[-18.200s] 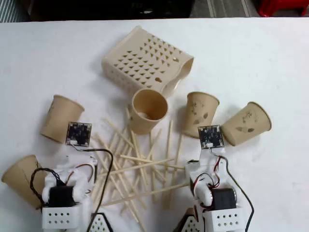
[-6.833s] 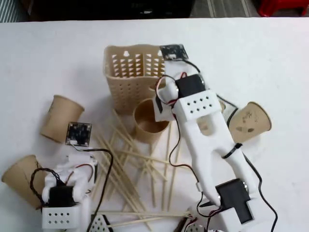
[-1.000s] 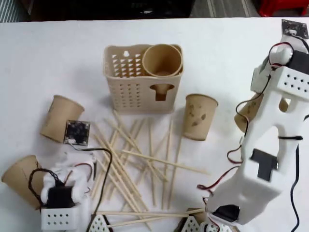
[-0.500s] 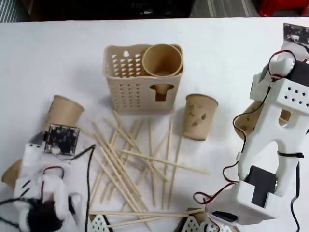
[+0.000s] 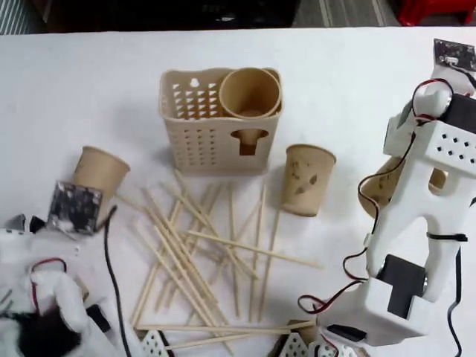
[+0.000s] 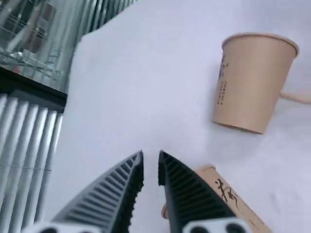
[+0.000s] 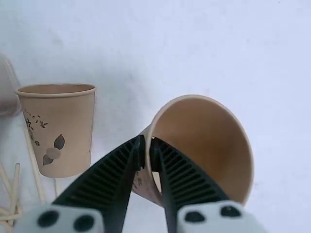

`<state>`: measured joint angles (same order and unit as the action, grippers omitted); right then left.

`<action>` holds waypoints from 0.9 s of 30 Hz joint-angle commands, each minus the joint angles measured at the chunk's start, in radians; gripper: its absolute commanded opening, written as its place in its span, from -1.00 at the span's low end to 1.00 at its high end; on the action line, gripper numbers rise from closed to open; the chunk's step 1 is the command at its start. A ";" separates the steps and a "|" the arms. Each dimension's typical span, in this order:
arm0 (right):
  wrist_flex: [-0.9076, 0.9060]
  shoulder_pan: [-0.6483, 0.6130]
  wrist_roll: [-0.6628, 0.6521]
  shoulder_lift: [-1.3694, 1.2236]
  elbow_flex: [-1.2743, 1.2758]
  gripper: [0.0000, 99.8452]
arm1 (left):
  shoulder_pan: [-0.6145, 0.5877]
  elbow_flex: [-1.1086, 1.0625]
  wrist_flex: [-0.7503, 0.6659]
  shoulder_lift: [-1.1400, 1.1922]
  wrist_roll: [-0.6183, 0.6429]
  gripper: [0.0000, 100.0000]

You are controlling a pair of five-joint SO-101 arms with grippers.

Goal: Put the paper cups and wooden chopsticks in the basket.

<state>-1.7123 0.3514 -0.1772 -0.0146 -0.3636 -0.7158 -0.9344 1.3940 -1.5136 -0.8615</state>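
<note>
The right gripper (image 7: 146,141) is clamped on the rim of a tipped cup (image 7: 204,141), with one finger inside the mouth and one outside, as far as the wrist view lets me judge. That cup lies on its side on the white table (image 5: 89,82), well to the right of the basket (image 5: 201,141) and under the right arm (image 5: 424,186). The basket stands upright toward the far middle of the table. A nested cup (image 5: 251,93) sits mouth-up in its right-hand end. A printed cup (image 5: 306,178) lies on its side near the basket's front right corner, between the basket and the tipped cup and touching neither. The chopsticks (image 5: 223,241) lie strewn and crossed on the table in front of the basket, all of them outside it, and a few ends reach close to the printed cup. The left gripper (image 6: 150,156) has its fingers drawn together to a thin slit with nothing between them. It hangs over the table's left side, just above a lying cup (image 6: 228,201) whose rim peeks out beneath it. A brown cup (image 6: 252,82) rests a little farther off, left of the chopsticks.
</note>
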 commanded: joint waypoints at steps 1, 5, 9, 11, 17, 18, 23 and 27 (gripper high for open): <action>-0.001 -0.004 -0.008 0.045 -0.006 -0.97 | -0.008 0.190 0.068 0.269 -0.049 -0.86; -0.002 -0.001 -0.008 0.045 -0.006 -0.97 | -0.008 0.362 0.167 0.524 -0.127 -0.85; -0.002 -0.001 -0.008 0.045 -0.006 -0.97 | -0.031 0.483 0.224 0.730 -0.189 -0.70; -0.002 -0.001 -0.008 0.045 -0.006 -0.97 | -0.061 0.532 0.229 0.819 -0.209 -0.63; -0.002 -0.002 -0.008 0.045 -0.005 -0.97 | -0.122 0.632 0.245 1.075 -0.339 -0.62; -0.002 -0.005 -0.008 0.045 -0.005 -0.97 | -0.122 0.640 0.261 1.122 -0.361 -0.62; -0.002 -0.010 -0.008 0.045 -0.005 -0.97 | -0.117 0.746 0.359 1.357 -0.422 -0.62; -0.002 -0.008 -0.008 0.045 0.000 -0.97 | -0.117 0.838 0.365 1.517 -0.414 -0.62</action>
<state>-1.7123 0.3514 -0.1772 -0.0146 -0.3636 -0.8324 -0.1795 1.7453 -0.0821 -1.2697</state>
